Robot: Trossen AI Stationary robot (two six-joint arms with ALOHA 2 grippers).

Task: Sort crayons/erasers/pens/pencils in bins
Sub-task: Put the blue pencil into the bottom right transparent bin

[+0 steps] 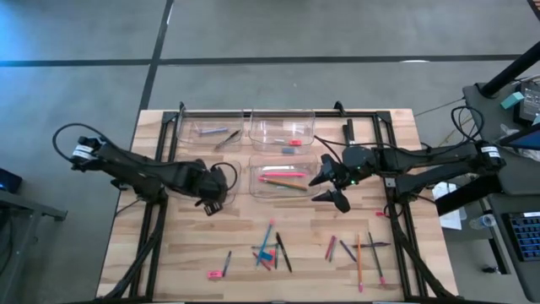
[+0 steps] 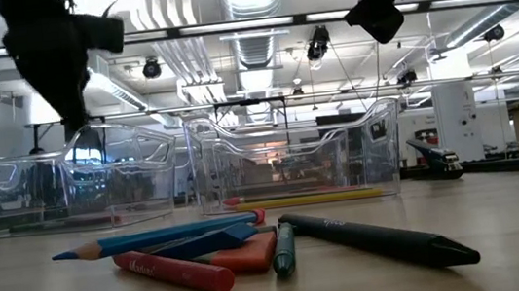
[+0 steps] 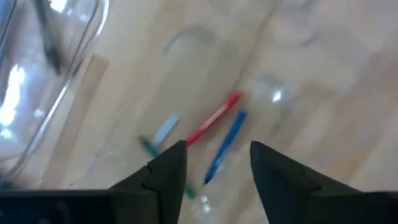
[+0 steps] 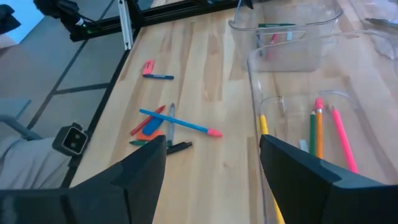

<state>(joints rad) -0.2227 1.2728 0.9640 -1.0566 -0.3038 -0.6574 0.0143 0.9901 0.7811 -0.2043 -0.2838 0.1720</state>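
Left gripper (image 1: 211, 203), jaws parted and empty, hangs over a bin (image 3: 74, 56) seemingly holding crayons (image 3: 214, 118) lying crosswise.

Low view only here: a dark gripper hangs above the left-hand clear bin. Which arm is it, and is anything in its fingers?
Observer: That is the left gripper. Its wrist view shows the fingers apart with nothing between them.
Operator: What lies under it?
Observer: A red stick and a blue stick, side by side, below the fingers.
Operator: And the gripper at my upper right?
Observer: The right gripper, open and empty, sits at the right edge of the pencil bin.
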